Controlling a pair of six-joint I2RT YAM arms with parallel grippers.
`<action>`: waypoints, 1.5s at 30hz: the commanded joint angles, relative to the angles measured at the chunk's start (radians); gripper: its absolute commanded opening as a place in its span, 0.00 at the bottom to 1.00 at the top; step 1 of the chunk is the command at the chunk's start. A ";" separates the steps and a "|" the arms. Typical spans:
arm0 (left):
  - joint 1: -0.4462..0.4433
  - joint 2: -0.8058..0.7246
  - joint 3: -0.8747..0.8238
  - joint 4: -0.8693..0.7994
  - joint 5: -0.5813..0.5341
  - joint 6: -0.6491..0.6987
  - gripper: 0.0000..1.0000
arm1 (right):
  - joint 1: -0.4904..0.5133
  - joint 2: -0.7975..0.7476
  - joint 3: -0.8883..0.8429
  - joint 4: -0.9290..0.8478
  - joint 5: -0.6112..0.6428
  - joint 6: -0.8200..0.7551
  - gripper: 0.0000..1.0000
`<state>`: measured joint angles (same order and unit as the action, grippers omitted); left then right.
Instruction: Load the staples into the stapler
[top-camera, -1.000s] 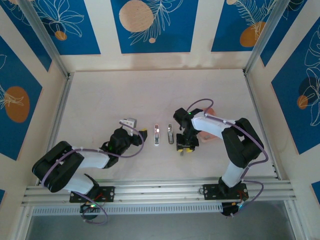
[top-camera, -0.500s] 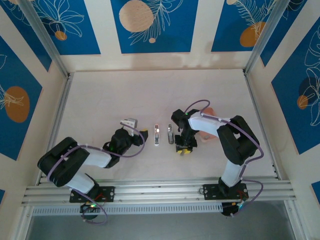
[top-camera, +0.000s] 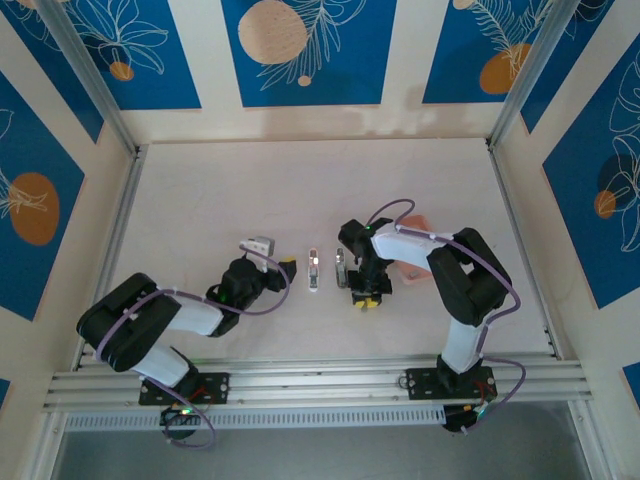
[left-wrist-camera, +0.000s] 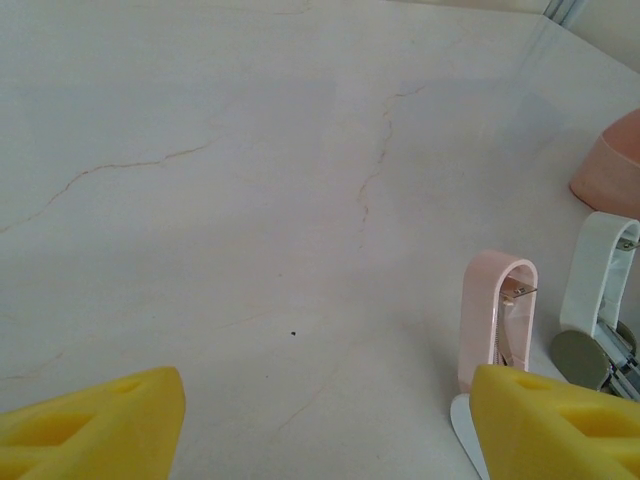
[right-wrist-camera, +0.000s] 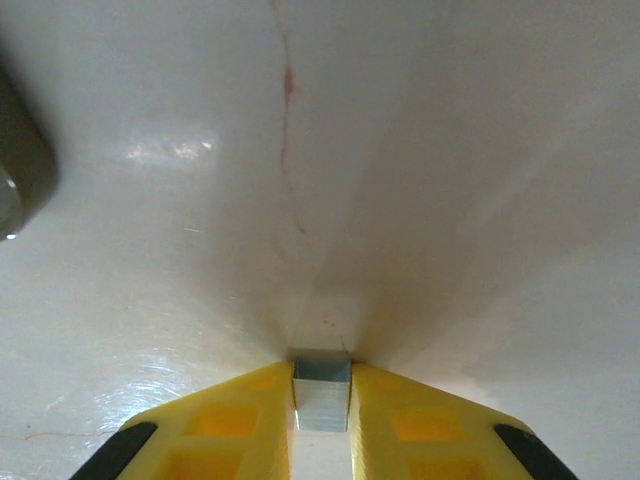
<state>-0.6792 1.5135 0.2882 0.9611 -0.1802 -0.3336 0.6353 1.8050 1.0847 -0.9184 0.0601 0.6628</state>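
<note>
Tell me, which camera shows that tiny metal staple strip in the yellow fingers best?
The right wrist view: the staples sit close up, pinched between the yellow fingers of the right gripper. In the top external view they are too small to make out. The left wrist view faces the pink stapler instead.
</note>
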 joint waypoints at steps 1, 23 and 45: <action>-0.006 0.018 -0.021 0.050 0.013 0.002 0.76 | 0.016 0.044 -0.006 0.022 0.008 0.031 0.20; 0.026 0.069 -0.097 0.213 0.007 -0.062 0.78 | 0.130 -0.157 -0.004 0.074 0.275 0.221 0.18; 0.074 -0.033 -0.057 -0.072 -0.032 -0.081 0.83 | 0.264 -0.030 0.166 0.320 0.261 0.172 0.17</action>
<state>-0.6170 1.5002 0.2096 0.9184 -0.1925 -0.3954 0.8906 1.7557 1.2125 -0.6067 0.3462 0.8520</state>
